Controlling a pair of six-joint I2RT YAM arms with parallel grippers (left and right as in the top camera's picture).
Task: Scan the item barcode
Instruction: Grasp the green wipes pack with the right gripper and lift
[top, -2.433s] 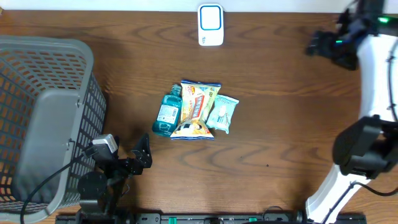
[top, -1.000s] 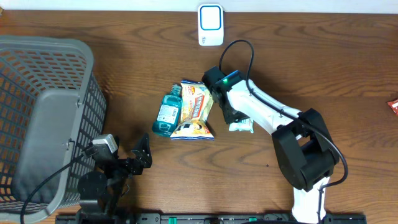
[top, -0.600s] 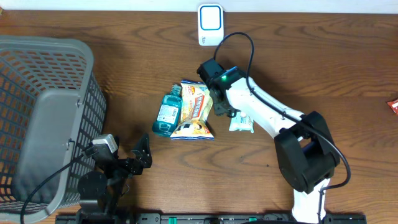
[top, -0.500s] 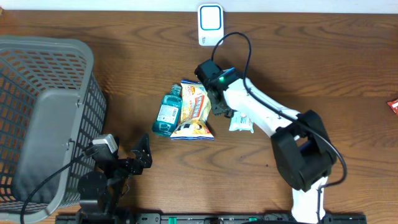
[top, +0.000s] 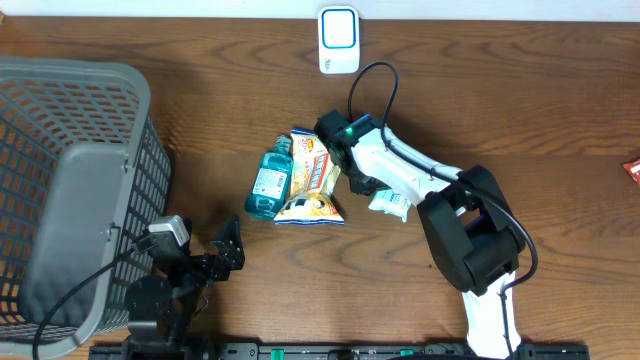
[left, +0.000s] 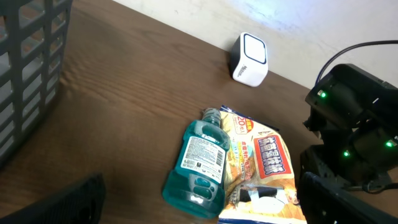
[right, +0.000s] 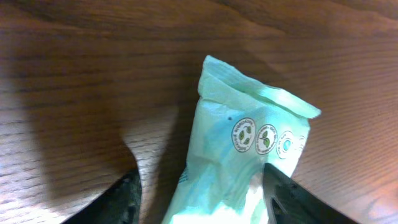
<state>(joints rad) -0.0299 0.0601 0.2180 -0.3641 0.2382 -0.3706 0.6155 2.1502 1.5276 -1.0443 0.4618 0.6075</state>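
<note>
Pale green packet (right: 249, 137): flat on the wooden table (top: 520, 110), just right of the yellow snack bag (top: 315, 178) seen from overhead.
Right gripper (right: 199, 190): I see its fingers straddling that packet (one touches its edge); pinching or not, I cannot tell.
Left gripper (top: 230, 248): fingers spread wide, empty, well below-left of the snack bag.
Barcode scanner (top: 339, 40): well above the snack bag.

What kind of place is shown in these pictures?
Probably a mock shop checkout set up on a wooden table. A white barcode scanner stands at the far edge, a grey shopping basket stands at one side, and a snack bag and a blue-green bottle lie between.
</note>
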